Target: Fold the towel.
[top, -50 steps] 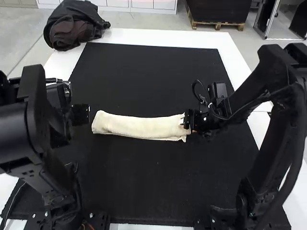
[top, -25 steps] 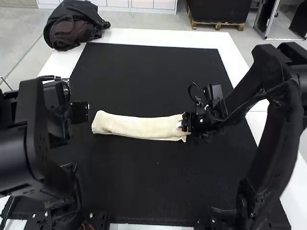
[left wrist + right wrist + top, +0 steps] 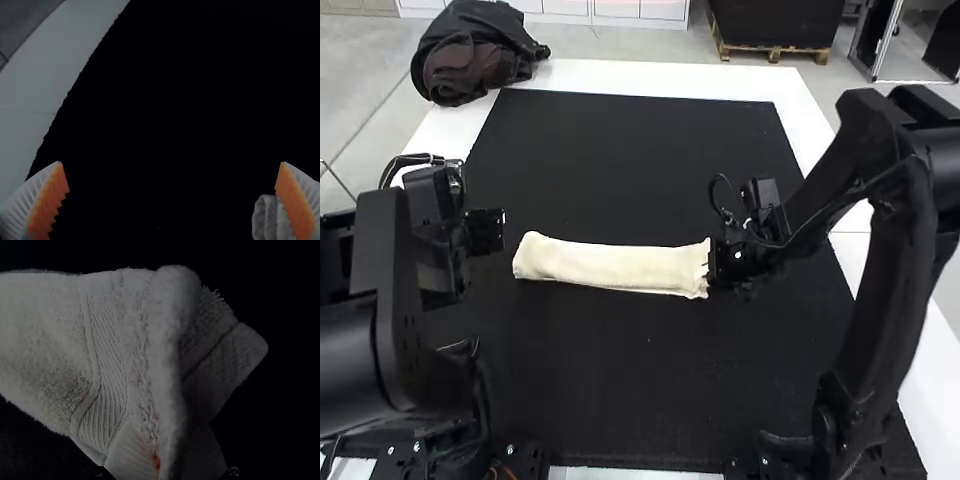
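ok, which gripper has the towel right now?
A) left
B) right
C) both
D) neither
B: the right gripper has the end of the towel nearest the right arm pinched between its fingers, while the left gripper is wide open with nothing between its fingers.

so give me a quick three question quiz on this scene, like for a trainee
1. True or false: the left gripper is open.
2. Which has hold of an end of the towel?
a) the left gripper
b) the right gripper
c) neither
3. Fill in the colour: the towel lies as a long strip on a ____ mat.

Key: 1 true; 2 b; 3 black
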You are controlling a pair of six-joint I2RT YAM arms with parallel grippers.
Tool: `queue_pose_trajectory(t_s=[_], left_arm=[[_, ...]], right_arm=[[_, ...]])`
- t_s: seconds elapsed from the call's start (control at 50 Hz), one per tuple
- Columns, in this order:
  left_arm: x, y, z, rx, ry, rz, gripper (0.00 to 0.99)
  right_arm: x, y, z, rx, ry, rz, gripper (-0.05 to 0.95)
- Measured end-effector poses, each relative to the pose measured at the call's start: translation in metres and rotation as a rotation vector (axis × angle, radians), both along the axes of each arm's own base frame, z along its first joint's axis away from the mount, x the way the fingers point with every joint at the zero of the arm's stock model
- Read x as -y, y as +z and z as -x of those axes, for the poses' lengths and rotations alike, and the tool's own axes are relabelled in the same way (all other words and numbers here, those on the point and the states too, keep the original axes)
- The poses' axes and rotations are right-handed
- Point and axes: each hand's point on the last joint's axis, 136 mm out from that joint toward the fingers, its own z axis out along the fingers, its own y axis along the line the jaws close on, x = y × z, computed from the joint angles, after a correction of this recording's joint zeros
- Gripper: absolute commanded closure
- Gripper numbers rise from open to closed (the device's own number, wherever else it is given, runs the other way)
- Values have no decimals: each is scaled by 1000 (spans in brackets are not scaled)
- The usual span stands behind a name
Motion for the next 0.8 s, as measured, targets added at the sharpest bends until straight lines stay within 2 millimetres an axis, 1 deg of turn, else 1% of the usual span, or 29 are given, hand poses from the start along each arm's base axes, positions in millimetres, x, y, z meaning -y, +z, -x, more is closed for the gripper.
queue_pose_trajectory(t_s=[0.08, 0.18, 0.26, 0.34, 0.4, 0.52, 0.72, 0.8], left_arm=[[0, 0, 0, 0, 0, 0, 28], [0, 0, 0, 0, 1, 2, 28], [-1, 0, 0, 0, 5, 1, 30], [-2, 0, 0, -1, 9, -1, 30], [-2, 0, 1, -1, 12, -2, 30], [-3, 0, 1, -3, 20, -5, 30], [-4, -1, 1, -5, 26, -6, 30], [-4, -1, 1, -5, 26, -7, 30]], right_arm=[[8, 14, -5, 28, -23, -10, 926], [11, 35, -11, 82, -36, -22, 926], [11, 43, -10, 92, -35, -27, 926], [8, 45, -8, 85, -27, -27, 926], [1, 46, -7, 84, -10, -29, 926], [-20, 56, -6, 102, 39, -43, 926], [-63, 78, -4, 137, 130, -78, 926], [-79, 82, -3, 141, 159, -90, 926]])
